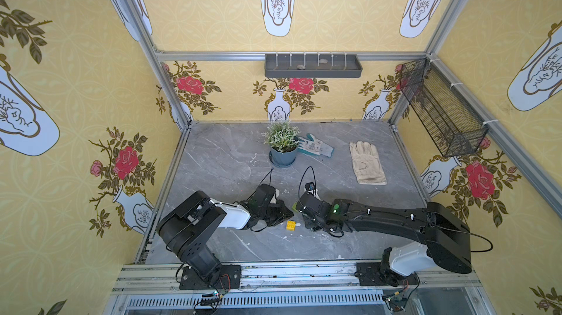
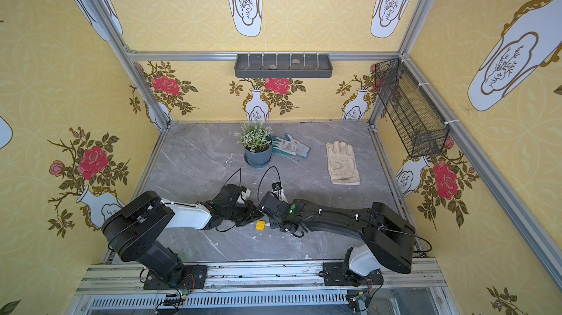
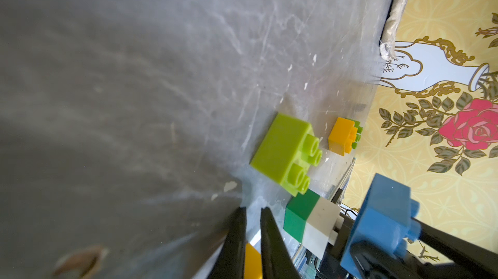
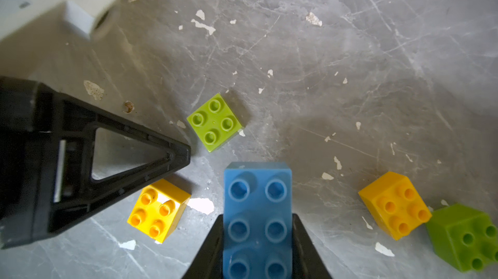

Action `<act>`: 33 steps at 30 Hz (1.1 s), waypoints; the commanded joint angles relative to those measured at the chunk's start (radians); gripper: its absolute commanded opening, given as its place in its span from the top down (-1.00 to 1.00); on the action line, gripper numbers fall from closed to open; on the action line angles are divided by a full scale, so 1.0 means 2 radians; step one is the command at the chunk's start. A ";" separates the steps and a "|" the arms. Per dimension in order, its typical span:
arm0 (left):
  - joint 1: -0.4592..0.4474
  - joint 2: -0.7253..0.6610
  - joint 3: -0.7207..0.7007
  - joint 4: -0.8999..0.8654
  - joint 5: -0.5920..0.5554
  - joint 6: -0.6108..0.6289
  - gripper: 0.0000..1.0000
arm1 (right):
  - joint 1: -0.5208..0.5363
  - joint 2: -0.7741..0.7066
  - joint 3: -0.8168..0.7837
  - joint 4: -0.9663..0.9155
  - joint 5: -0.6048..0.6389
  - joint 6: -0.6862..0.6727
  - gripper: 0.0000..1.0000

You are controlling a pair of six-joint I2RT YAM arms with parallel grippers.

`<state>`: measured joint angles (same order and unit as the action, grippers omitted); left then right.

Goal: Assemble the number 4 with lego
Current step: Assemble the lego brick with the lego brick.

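My right gripper [image 4: 257, 215] is shut on the long blue brick [image 4: 257, 196], studs up. In the left wrist view that blue brick [image 3: 385, 218] is held up beside a white brick [image 3: 320, 226] and a dark green brick [image 3: 297, 215]; what lies between them is dark and unclear. My left gripper [image 3: 253, 209] is shut and empty, its finger [image 4: 177, 153] low over a yellow brick [image 4: 159, 210] that shows in both top views [image 1: 291, 225] [image 2: 260, 225]. A lime brick [image 4: 214, 122] lies just beyond. Another yellow brick [image 4: 394, 205] touches a green brick [image 4: 463, 237].
At the back of the marble table [image 1: 228, 161] stand a potted plant [image 1: 282, 146], a printed glove [image 1: 316, 146] and a beige glove [image 1: 366, 163]. A grey tray [image 1: 313, 65] and a mesh basket [image 1: 441, 106] hang on the walls. Both arms meet at the table's front middle.
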<state>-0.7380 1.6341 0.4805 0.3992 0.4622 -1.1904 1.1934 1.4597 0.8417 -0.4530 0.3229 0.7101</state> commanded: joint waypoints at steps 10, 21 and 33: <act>0.000 0.009 -0.002 -0.081 -0.028 0.002 0.68 | 0.000 0.005 -0.008 -0.001 0.004 -0.005 1.00; 0.000 0.014 0.004 -0.086 -0.027 0.004 0.69 | 0.003 0.004 -0.030 0.010 0.003 0.002 1.00; 0.000 0.013 0.001 -0.086 -0.029 0.003 0.69 | 0.006 0.004 -0.050 0.022 -0.002 0.015 1.00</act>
<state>-0.7380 1.6451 0.4965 0.3855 0.4690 -1.1885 1.2053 1.4635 0.7536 -0.3466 0.3706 0.7242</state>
